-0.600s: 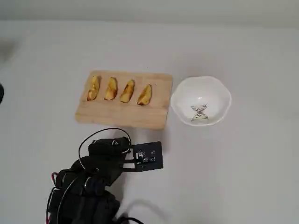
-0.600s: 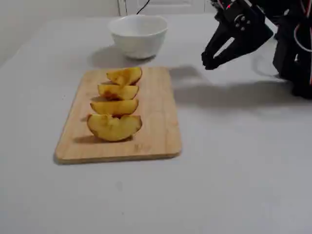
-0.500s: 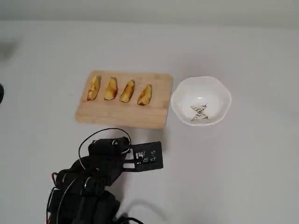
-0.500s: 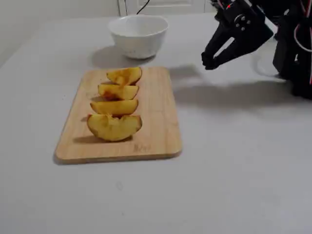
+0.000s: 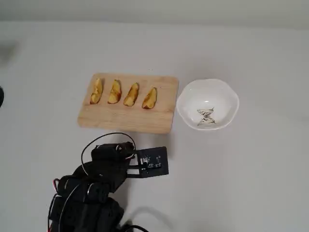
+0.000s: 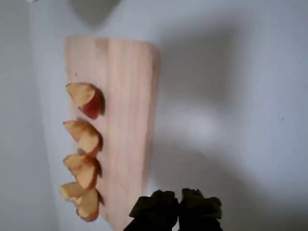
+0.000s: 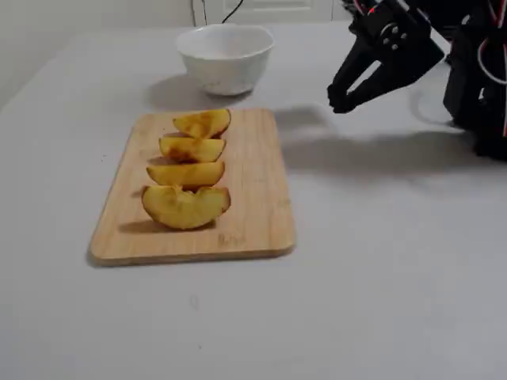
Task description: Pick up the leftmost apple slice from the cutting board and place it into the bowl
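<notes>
White tabletop (image 5: 251,164) takes up pretty much all of every shot, pale and plain. Next biggest is the black arm (image 5: 91,193), bunched up at the bottom of the overhead view with its wires looping out, sitting on the near side of the wooden cutting board (image 5: 120,118) and not touching it. The fixed view shows the arm's height better: the claw (image 7: 339,101) hangs in the air to the right of the board, casting a shadow on the table beside it, and you don't get that from above. The board lies flat with four apple slices in a row along its far edge in the overhead view. The white bowl (image 5: 186,104) sits just off the board's right end from above, nearly touching it, and only that view shows the dark butterfly-looking mark inside; in the fixed view the bowl (image 7: 226,67) is behind the board and you can't see down into it. The wrist view doesn't show the bowl at all, just the board (image 6: 127,120) running up the picture. The leftmost apple slice (image 5: 96,91) from above is the nearest one in the fixed view (image 7: 186,207), resting on the board untouched. The claw tips (image 6: 179,208) look pressed together with nothing between them.
</notes>
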Controlling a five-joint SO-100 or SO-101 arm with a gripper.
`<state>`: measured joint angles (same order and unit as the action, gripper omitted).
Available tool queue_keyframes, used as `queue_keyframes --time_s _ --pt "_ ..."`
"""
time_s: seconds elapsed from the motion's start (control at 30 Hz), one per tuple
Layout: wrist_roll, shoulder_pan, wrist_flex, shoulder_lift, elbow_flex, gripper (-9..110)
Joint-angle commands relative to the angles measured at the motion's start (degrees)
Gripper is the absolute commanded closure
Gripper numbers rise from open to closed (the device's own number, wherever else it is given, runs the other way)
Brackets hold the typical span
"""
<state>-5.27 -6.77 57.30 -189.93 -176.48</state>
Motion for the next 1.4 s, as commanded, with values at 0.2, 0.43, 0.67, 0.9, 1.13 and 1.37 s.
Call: queue_keyframes --time_s 0.2,0.43,0.67,0.9,1.13,1.37 --pt "0.44 0.62 -1.32 -0.53 0.35 101" --pt "0.44 0.62 -1.32 -0.53 0.35 101" --pt "0.44 0.62 -1.32 -0.53 0.35 101" --pt "0.44 0.62 -1.32 -0.53 0.35 101" --pt "-0.35 -0.09 -1.32 -0.53 0.35 101" --pt "-32.7 -11.6 -2.81 -0.7 -2.02 101"
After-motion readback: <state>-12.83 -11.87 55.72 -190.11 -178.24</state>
